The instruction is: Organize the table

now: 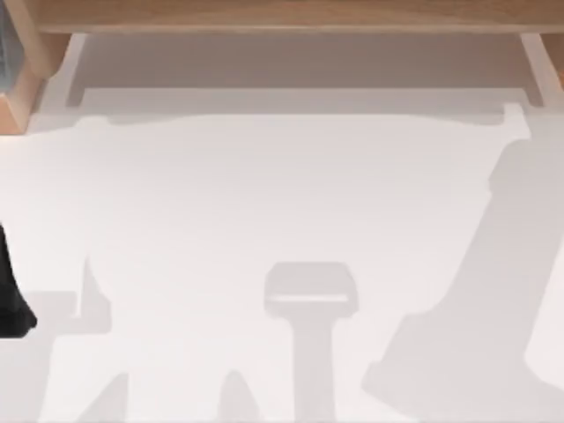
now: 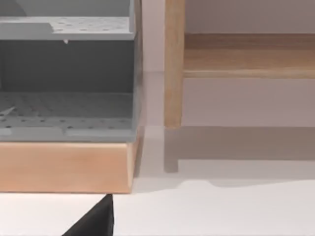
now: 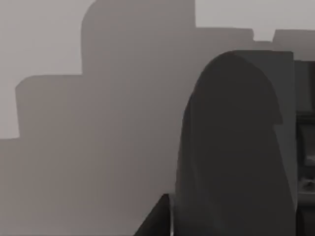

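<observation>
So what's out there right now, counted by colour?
White: 1, the smooth flat white table
Light wood: 2, the wooden frame behind it and the wooden base block under the rack
Grey: 1, the perforated grey two-tier rack
Black: 1, a black arm part at the top view's left edge
Total: 5

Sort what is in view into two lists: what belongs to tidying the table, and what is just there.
Belongs to the job:
- the table, white and flat
- the left arm, dark, at the table's left edge

Just there:
- the wooden frame along the far edge
- the grey perforated shelf unit on a wooden base, at the far left corner
</observation>
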